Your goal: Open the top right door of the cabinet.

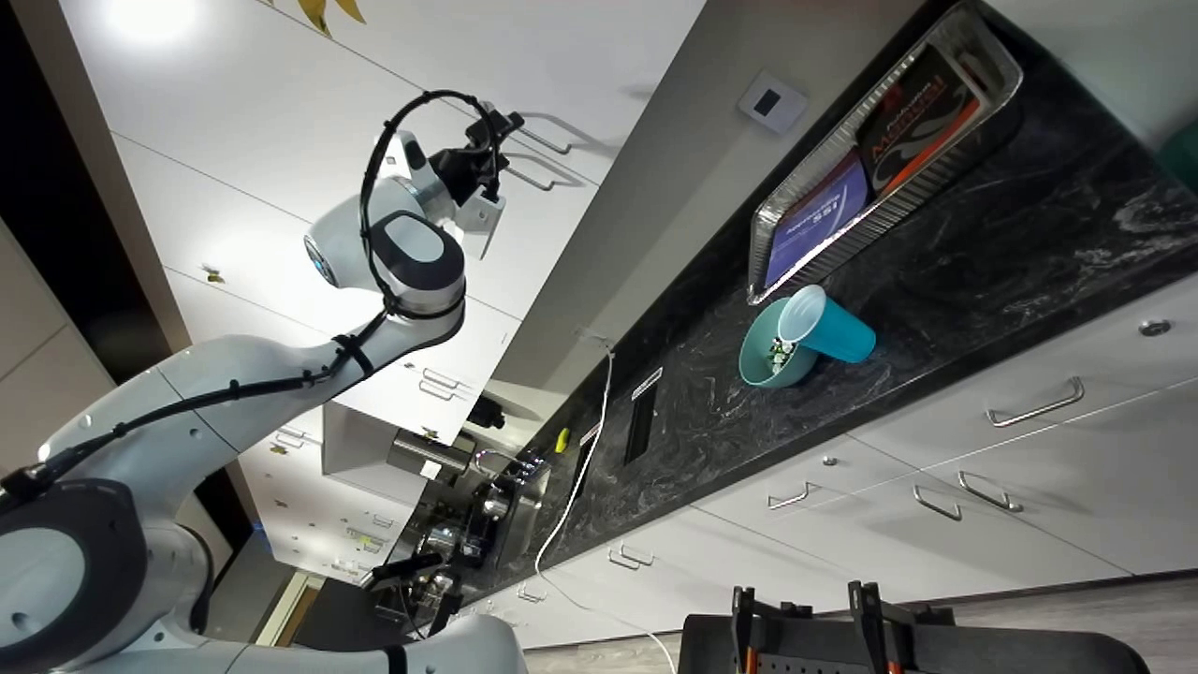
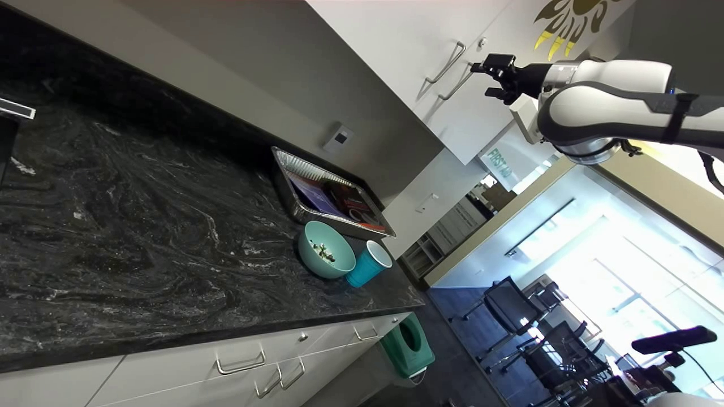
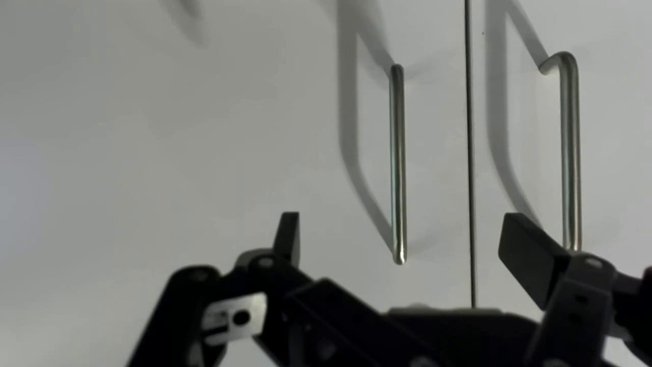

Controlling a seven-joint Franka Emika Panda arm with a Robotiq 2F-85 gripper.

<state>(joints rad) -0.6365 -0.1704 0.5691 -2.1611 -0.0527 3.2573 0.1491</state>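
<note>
The white cabinet (image 1: 234, 84) shows in both exterior views. Its top right door (image 1: 543, 47) is shut flush; it also shows in an exterior view (image 2: 520, 34), with a lock and a gold decoration. The wrist view appears upside down, so this door (image 3: 204, 127) lies on the left there. Its thin silver loop handle (image 3: 398, 153) also shows in both exterior views (image 1: 545, 140) (image 2: 457, 83). My gripper (image 3: 402, 229) is open and empty, its fingers on either side of this handle's end in the wrist view. In an exterior view, the gripper (image 2: 482, 79) is close beside the handle; contact is unclear.
The neighbouring door's handle (image 3: 571, 153) is close, behind one finger. Below, the dark countertop (image 2: 141, 226) holds a foil tray (image 2: 291, 195) with books, a teal bowl (image 2: 317, 268) and a blue cup (image 2: 365, 268). A wall thermostat (image 1: 773, 101) sits below the cabinet.
</note>
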